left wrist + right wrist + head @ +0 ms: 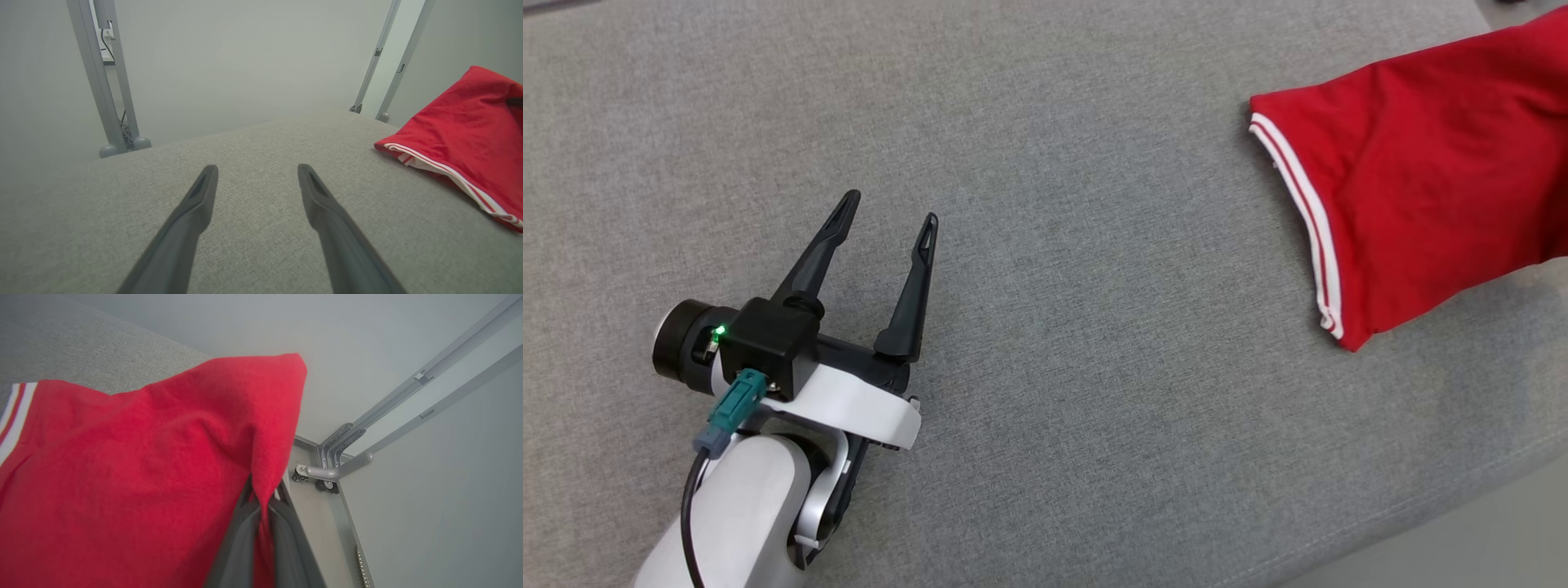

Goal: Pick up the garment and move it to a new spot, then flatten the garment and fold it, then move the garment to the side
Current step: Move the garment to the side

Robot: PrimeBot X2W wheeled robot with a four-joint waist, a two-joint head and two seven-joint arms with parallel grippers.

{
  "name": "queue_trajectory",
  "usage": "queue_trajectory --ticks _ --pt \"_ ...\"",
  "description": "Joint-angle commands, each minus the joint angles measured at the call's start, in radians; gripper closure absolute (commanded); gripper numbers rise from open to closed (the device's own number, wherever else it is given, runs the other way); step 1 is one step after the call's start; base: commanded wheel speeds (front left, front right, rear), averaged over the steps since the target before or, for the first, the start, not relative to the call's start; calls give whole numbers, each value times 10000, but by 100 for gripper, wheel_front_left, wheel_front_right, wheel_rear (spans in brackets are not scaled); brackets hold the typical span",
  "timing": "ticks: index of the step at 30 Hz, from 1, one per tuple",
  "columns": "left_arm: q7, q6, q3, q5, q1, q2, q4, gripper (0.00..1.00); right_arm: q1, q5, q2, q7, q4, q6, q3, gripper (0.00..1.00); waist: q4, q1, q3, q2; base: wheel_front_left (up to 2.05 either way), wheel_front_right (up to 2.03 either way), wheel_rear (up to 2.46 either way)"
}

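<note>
Right wrist view: right jaws pinch a thin fold of the red shirt [122,465] at the worktop's [1054,286] right side, left jaws spread, so the cloth may slip if tugged.

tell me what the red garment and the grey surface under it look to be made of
Red garment with white-striped trim: soft matte knit, likely cotton jersey; it drapes and creases loosely. Grey flat surface: matte woven upholstery cloth, judging by its fine flecked weave and stitched edge seam.
</note>
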Motion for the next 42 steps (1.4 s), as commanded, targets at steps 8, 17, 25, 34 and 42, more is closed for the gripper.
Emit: queue_trajectory --ticks 8,17,25,34,42 --pt "-59 -62 -8 -6 -381 38 142 0 -971 381 363 -517 1533 -7 -197 0 68 0 319 -1 0 0 0" --pt "-445 108 199 -283 33 -14 405 0 -105 862 1144 -603 -30 -7 -1725 0 404 0 -233 -1 0 0 0" --pt "-934 168 486 -665 553 -242 472 0 2555 54 2767 -607 -3255 -7 -3260 0 1334 0 -1143 -1 0 0 0" --pt "-1220 463 1133 -876 1525 -240 210 0 5044 -778 4352 -502 -5185 -7 -3764 0 2174 0 -2246 -1 0 0 0" --pt "-1246 528 1401 -1005 2516 -78 241 0 6579 -1139 5121 189 -6191 -5 -4066 0 2374 0 -3295 -1 0 0 0"
